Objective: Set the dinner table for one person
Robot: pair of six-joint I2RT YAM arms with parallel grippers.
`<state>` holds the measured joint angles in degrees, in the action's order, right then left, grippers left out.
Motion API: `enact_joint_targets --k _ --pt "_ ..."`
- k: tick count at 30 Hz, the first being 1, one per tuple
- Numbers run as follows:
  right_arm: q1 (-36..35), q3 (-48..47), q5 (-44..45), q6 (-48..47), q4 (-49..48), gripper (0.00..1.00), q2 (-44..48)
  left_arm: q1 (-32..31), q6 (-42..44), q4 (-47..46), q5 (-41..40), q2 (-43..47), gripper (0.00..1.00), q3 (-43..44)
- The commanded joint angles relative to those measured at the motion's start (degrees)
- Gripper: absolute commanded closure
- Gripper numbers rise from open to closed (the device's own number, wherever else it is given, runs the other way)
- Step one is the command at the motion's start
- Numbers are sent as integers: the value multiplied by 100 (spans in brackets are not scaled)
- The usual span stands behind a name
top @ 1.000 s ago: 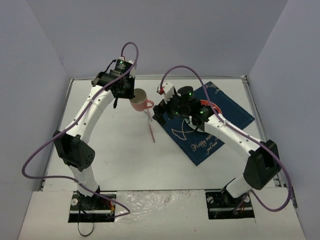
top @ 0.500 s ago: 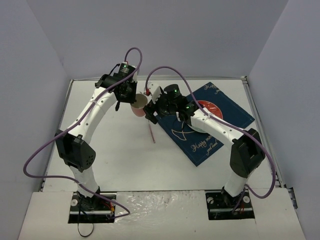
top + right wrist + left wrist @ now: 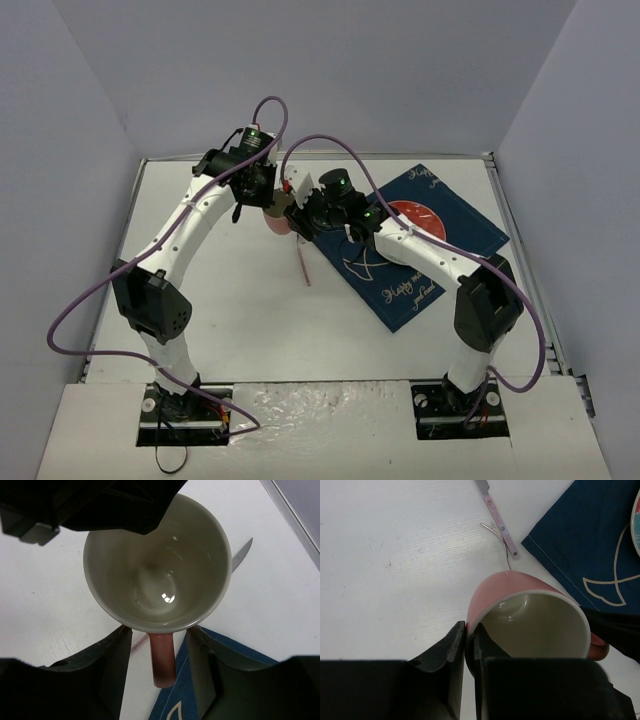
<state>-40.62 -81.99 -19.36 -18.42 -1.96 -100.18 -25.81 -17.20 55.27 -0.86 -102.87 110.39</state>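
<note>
A pink mug (image 3: 277,219) with a cream inside hangs tilted above the dinner table (image 3: 240,320). My left gripper (image 3: 468,628) is shut on the rim of this mug (image 3: 535,615), one finger inside and one outside. My right gripper (image 3: 159,636) faces the mouth of the mug (image 3: 155,565), and its fingers (image 3: 112,652) straddle the mug's handle (image 3: 163,662). A gap shows on each side of the handle, so nothing is gripped there. In the top view the right gripper (image 3: 297,214) meets the left gripper (image 3: 260,192) at the mug.
A navy fish-print cloth (image 3: 425,255) lies to the right with a red plate (image 3: 414,217) on it. A knife with a pink handle (image 3: 303,262) lies on the table just left of the cloth, under the mug. Grey walls close in the table on three sides.
My right arm has swung left up to the mug, and its jaws have narrowed around the handle. The left gripper has shifted slightly with the mug still in it.
</note>
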Motion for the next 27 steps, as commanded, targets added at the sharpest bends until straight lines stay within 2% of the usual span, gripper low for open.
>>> enact_joint_targets --k 1,3,5,7,11,13,14,16,17,21,25,27 --pt "-63 -327 242 -95 -297 59 13 -103 29 -213 42 368 100 211" --pt "-69 -334 289 -101 -297 66 0 -109 31 -211 42 380 100 211" --pt "-77 -325 323 -112 -297 77 0 -118 32 -210 42 382 100 211" --pt "-69 -301 388 -153 -305 100 24 -126 32 -218 42 390 100 211" --pt "-62 -207 483 -214 -305 100 103 -126 50 -194 49 397 100 226" --pt "-54 -131 515 -264 -311 100 159 -126 38 -192 40 434 95 229" --pt "-48 -84 535 -289 -320 100 194 -126 29 -194 31 463 90 218" --pt "-19 45 578 -325 -370 100 287 -118 0 -216 10 556 67 133" --pt "8 130 585 -326 -411 100 347 -103 -17 -239 -31 619 62 94" --pt "146 481 575 -312 -568 100 636 19 -107 -395 -113 946 47 -158" --pt "424 901 512 -306 -663 100 995 466 -179 -637 75 1501 33 -533" --pt "657 1090 447 -305 -755 100 1205 667 -205 -746 161 1847 29 -718"
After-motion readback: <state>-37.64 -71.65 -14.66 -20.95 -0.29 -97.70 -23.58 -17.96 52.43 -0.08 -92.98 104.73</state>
